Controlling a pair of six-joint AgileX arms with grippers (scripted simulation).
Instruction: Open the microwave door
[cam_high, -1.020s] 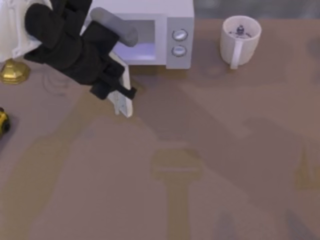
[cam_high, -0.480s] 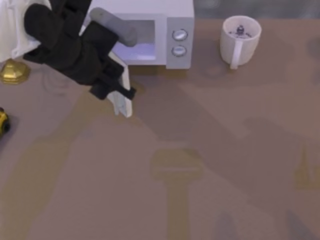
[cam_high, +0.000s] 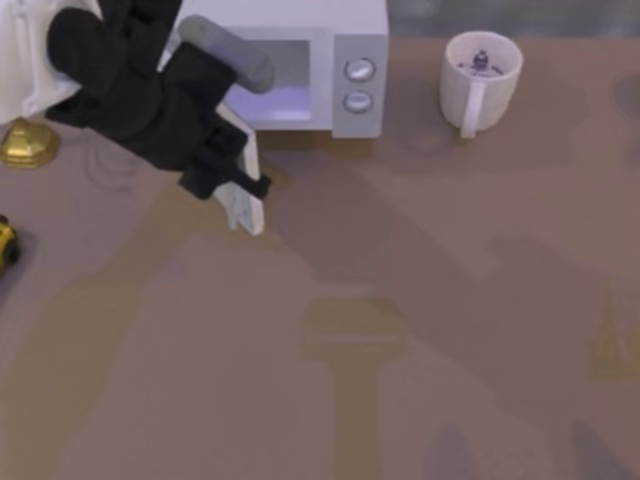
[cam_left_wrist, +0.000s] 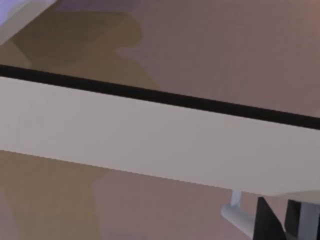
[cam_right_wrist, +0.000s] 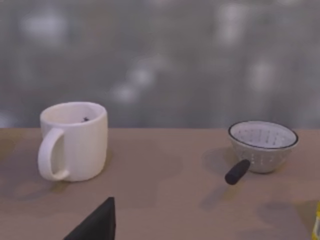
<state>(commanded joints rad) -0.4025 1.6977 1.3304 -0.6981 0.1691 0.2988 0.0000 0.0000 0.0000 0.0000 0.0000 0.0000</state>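
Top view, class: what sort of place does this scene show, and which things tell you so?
Probably a rendered tabletop made to look like a kitchen counter: a small microwave with its door swung open, a white mug, and a small handled strainer bowl.

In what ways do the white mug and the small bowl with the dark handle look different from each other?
The white mug is a tall cylinder; the small white bowl with a dark rim is low and round. The mug has a white loop handle, while the bowl has a straight dark stick handle pointing out. The mug's outside is plain; the bowl looks speckled. Both stand upright on the brown table.
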